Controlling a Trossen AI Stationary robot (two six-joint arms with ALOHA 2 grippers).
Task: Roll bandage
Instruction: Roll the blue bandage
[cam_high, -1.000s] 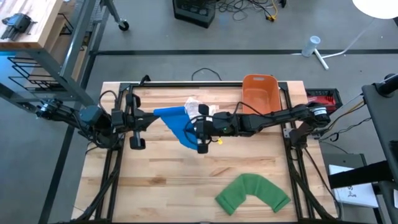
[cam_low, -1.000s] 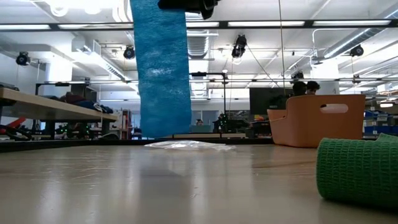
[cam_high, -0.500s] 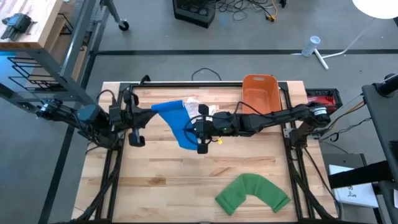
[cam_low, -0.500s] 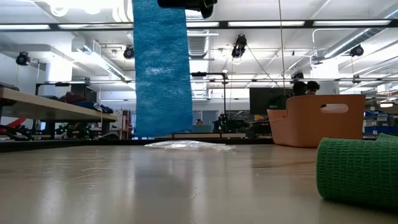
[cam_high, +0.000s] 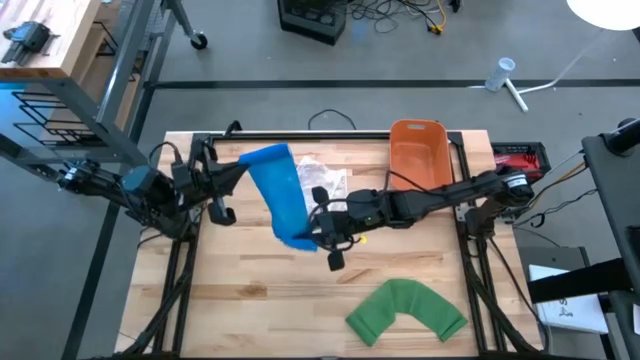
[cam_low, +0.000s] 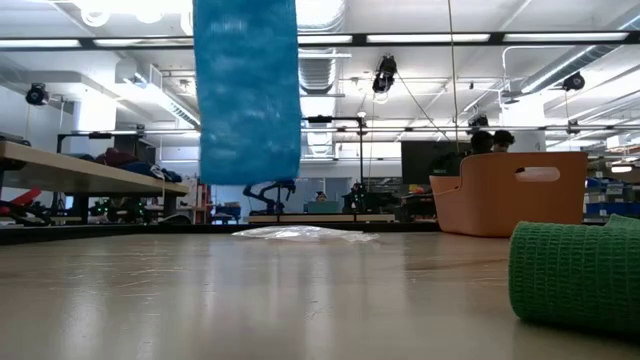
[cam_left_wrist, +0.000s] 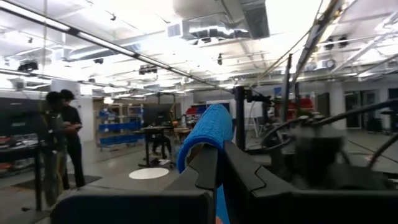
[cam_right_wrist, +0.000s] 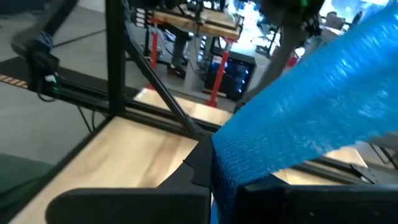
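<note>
Since 1 second back: blue bandage (cam_high: 280, 195) swung round, now running from a far end near the left claw (cam_high: 232, 170) to a near end at the right claw (cam_high: 318, 238), with the right claw drawn toward the table's (cam_high: 250, 300) near side. Seen from table height, hangs higher and a touch further left than before.

At left: left claw shut flat on 1 end of the blue bandage, fabric pinched between the 2 dark fingers (cam_left_wrist: 205, 168) and standing up past them in the left wrist view. Arm reaching in over the table's left edge.

At centre: blue bandage stretched in the air between both claws, well clear of the table top, its far end already curled into a hollow roll. Crumpled clear wrapper (cam_high: 322, 178) lying on the table just behind it.

Right of centre: right claw clamped tight on the other end of the strip, cloth spilling over its fingers (cam_right_wrist: 205, 165) in the right wrist view. Orange bin (cam_high: 417, 150) beyond it at the far edge; green bandage (cam_high: 405, 308) loose and curved at the near edge, untouched.

Step in hand, by judgement: holding the strip taut, ready to continue the roll. Next move likely calls for the curled end turned further over on itself while the other keeps tension, without letting the cloth twist or slip.
</note>
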